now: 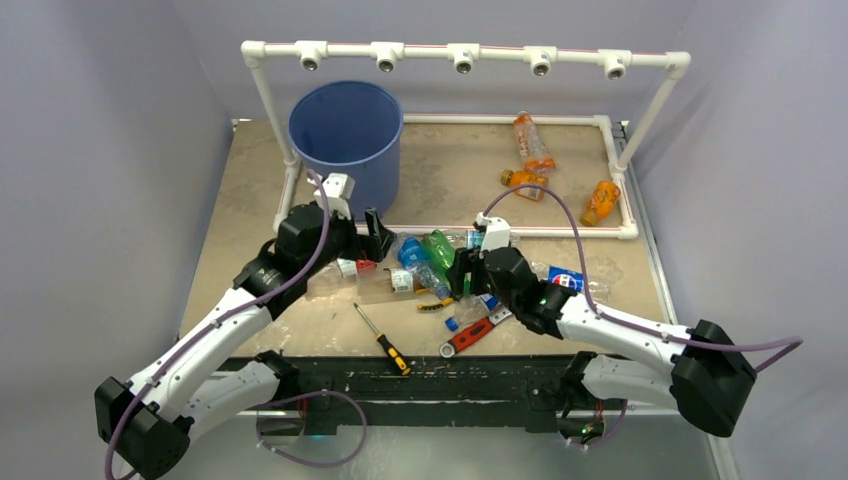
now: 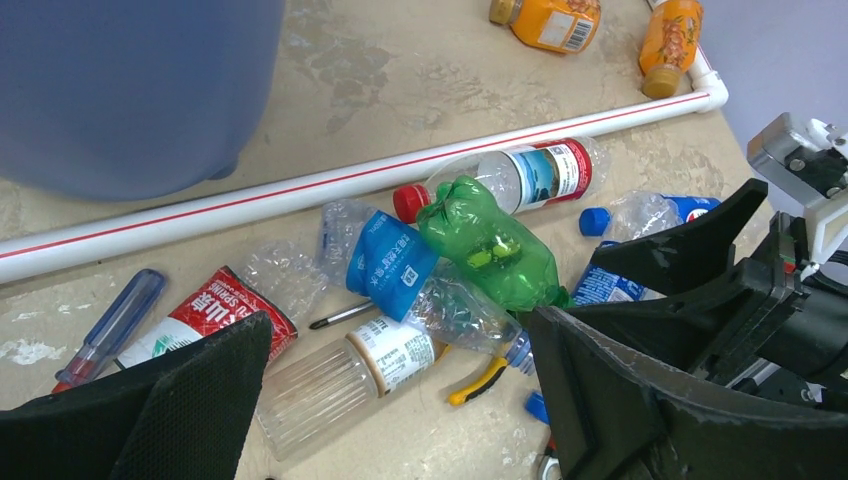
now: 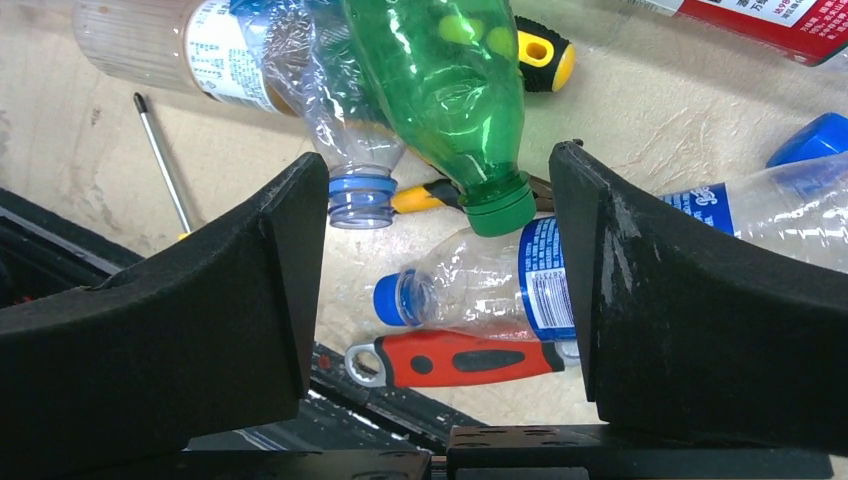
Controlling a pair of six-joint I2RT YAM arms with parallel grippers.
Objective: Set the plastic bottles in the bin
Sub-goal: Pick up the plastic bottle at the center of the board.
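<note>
Tools and a pipe frame on a scuffed bench
A white pipe frame (image 1: 500,53) stands over the far half of the tan bench (image 1: 250,170). Near the front edge lie a black-and-yellow screwdriver (image 1: 382,340) and, to its right, a red-handled wrench (image 1: 475,333). A blue-handled screwdriver (image 2: 110,328) lies before the frame's base pipe.

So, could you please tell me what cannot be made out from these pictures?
Bin: part of its floor, top view, behind its near wall.
Red-handled wrench: its head, right wrist view, behind the right gripper.
Blue-handled screwdriver: its lower end, left wrist view, behind the left gripper.
Plastic bottles: label print, top view, too small to read.
</note>
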